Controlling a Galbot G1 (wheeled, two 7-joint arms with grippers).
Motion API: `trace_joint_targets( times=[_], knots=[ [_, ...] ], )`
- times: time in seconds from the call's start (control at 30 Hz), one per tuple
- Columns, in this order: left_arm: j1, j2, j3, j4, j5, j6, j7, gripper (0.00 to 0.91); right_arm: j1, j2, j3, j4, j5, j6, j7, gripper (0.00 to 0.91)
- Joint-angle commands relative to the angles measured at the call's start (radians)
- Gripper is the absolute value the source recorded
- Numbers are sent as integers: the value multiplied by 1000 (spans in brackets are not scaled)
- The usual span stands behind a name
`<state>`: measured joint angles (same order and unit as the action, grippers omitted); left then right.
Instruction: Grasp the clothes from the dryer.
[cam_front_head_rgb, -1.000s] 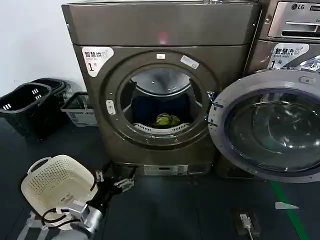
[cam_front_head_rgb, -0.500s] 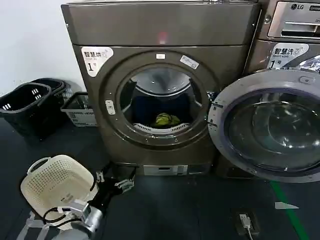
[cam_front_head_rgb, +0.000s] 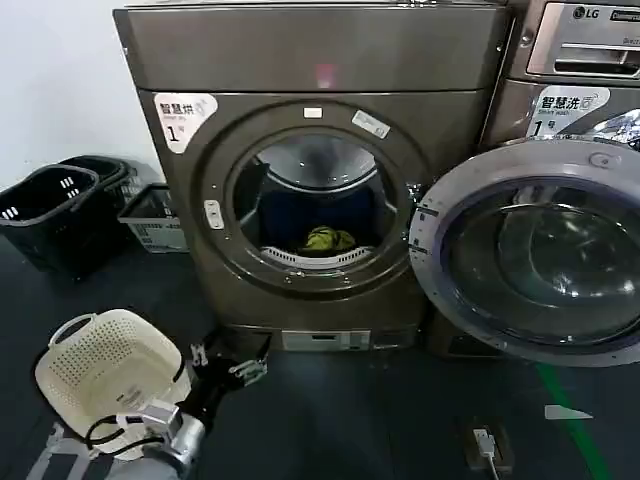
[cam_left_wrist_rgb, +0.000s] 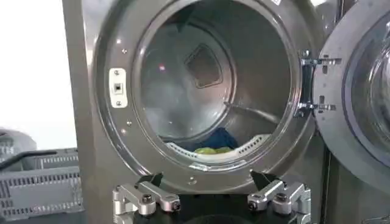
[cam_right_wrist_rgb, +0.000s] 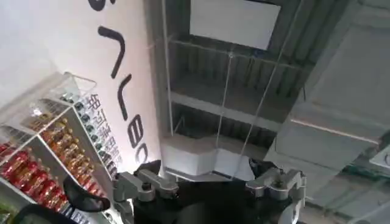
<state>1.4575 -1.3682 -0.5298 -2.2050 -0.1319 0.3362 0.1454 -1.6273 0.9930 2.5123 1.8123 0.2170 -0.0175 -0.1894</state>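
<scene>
One small heap of clothes (cam_front_head_rgb: 320, 239) was seen at the drum's front lip inside the dryer (cam_front_head_rgb: 310, 190). The left claw (cam_front_head_rgb: 228, 358) was held wide open and empty, low before the porthole. The right claw (cam_right_wrist_rgb: 210, 182) was likewise spread, empty, aimed toward the ceiling.

A self-service laundry, or a shop set up as one, is indicated. Two large front-loading machines are stood side by side against a white wall: the dryer (cam_front_head_rgb: 310, 190), bronze-grey, with its round door (cam_front_head_rgb: 530, 255) swung open, and an LG-branded machine (cam_front_head_rgb: 575, 70) stacked just beside it. Each is marked with a white numbered label (cam_front_head_rgb: 183, 112) in Chinese, as is done where machines are shared by customers. Black laundry baskets (cam_front_head_rgb: 50, 205) and a grey crate (cam_front_head_rgb: 155, 218) are lined up on the dark floor beside the dryer, and a cream basket (cam_front_head_rgb: 105, 365) is set in front. Shelves of bottled drinks (cam_right_wrist_rgb: 42, 152) and an exposed industrial ceiling (cam_right_wrist_rgb: 256, 103) are seen in the right wrist view.
</scene>
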Motion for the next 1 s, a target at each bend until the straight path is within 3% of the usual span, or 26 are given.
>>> trace_joint_targets(
  times=[0.03, 1.0],
  knots=[
    [1, 0, 0, 1, 5, 0, -1, 907, -1, -1, 1, -1, -4, -1, 0, 907],
    [-2, 0, 15, 9, 24, -7, 3, 907, -2, -2, 13, -19, -14, -3, 9, 907]
  ],
)
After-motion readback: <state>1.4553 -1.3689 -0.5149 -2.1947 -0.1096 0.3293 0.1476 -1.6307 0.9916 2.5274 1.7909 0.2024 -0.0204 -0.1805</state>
